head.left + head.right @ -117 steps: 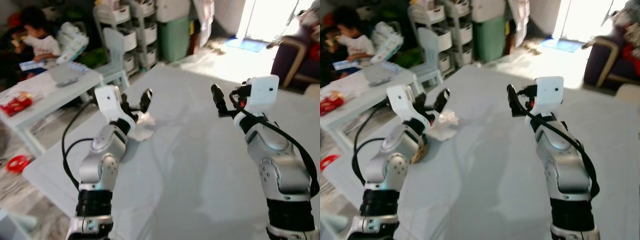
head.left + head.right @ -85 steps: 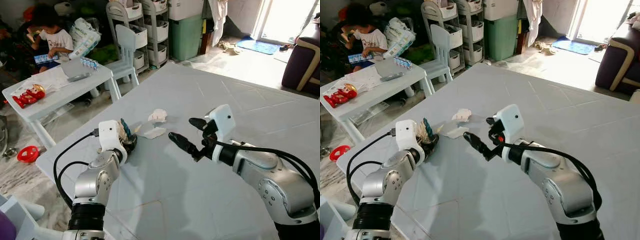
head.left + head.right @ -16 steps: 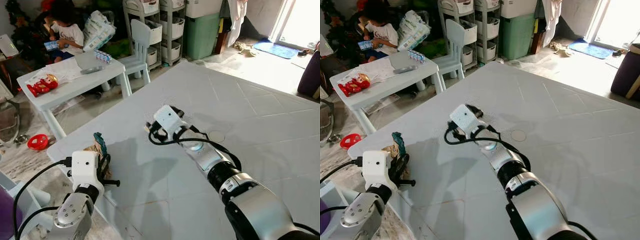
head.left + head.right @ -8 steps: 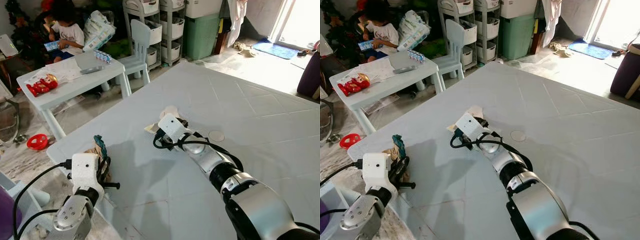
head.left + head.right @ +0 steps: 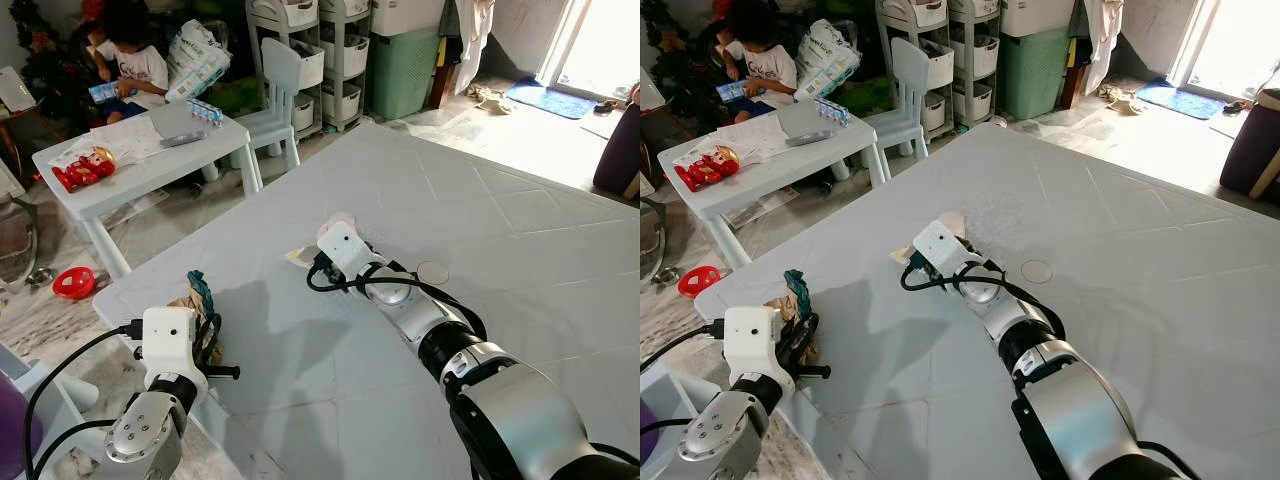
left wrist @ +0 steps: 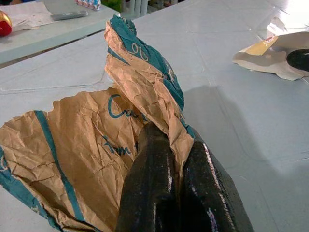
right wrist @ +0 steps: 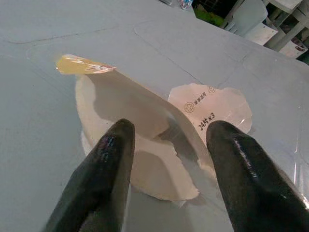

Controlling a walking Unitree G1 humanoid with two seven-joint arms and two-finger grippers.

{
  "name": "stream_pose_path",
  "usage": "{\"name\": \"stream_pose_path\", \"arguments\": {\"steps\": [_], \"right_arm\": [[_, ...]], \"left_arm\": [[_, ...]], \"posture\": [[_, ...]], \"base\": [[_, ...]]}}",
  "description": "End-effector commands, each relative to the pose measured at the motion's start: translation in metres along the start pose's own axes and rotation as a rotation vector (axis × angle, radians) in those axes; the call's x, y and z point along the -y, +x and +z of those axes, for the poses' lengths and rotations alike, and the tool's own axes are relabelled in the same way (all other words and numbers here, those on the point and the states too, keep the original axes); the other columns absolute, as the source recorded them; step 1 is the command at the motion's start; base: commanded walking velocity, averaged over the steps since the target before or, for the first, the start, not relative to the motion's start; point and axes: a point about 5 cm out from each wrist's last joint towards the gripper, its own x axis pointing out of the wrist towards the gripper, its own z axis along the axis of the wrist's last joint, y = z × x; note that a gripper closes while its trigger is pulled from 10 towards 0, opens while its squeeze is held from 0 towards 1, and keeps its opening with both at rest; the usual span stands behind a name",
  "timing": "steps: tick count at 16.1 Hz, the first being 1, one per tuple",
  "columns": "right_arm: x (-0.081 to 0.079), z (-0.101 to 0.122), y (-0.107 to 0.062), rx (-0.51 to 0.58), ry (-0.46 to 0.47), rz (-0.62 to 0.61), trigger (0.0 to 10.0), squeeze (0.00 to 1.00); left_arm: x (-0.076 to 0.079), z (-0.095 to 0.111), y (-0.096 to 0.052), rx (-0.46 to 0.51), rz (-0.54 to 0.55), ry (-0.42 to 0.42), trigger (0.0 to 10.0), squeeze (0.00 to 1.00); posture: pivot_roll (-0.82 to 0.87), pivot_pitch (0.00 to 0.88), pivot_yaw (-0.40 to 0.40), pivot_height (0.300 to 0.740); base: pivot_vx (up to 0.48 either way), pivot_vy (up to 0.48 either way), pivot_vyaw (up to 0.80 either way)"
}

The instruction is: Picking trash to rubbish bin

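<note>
Two hands, left hand (image 6: 166, 159) pinching crumpled brown paper (image 6: 96, 130), right hand (image 7: 166, 159) spread over torn white wrapper (image 7: 130, 121).

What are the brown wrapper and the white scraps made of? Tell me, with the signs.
The brown wrapper, pinched in the left gripper: likely matte kraft paper, sharply creased, with teal printed stripes and lettering. The white scraps under the open right gripper: probably thin card or torn packaging, smooth, curling, with torn edges and printed marks.
</note>
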Motion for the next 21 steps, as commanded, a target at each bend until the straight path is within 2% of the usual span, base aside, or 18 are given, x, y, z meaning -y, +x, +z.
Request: {"name": "stream_pose_path", "arguments": {"steps": [1, 16, 18, 19, 21], "right_arm": [[0.001, 0.004, 0.001, 0.012, 0.004, -0.005, 0.0, 0.0], [-0.007, -0.005, -0.001, 0.002, -0.001, 0.02, 0.0, 0.0], [-0.004, -0.007, -0.003, 0.015, 0.024, 0.002, 0.0, 0.0], [0.0, -0.008, -0.004, 0.025, 0.067, -0.014, 0.0, 0.0], [0.006, -0.008, -0.006, 0.053, 0.125, -0.036, 0.0, 0.0]], "left_arm": [[0.002, 0.003, 0.0, 0.006, -0.008, 0.005, 0.0, 0.0], [0.003, 0.003, 0.002, 0.013, -0.003, -0.008, 0.0, 0.0], [0.002, 0.008, 0.005, 0.038, 0.011, -0.006, 0.0, 0.0], [0.002, 0.012, 0.009, 0.059, 0.022, -0.002, 0.0, 0.0], [0.001, 0.017, 0.016, 0.068, 0.045, -0.073, 0.0, 0.0]], "posture": [[0.24, 0.0, -0.019, 0.74], [0.23, 0.0, -0.026, 0.74], [0.23, 0.0, -0.026, 0.74], [0.22, 0.0, -0.025, 0.74], [0.21, 0.0, -0.024, 0.74]], "base": [[0.0, 0.0, 0.0], [0.0, 0.0, 0.0], [0.0, 0.0, 0.0], [0.0, 0.0, 0.0], [0.0, 0.0, 0.0]]}}
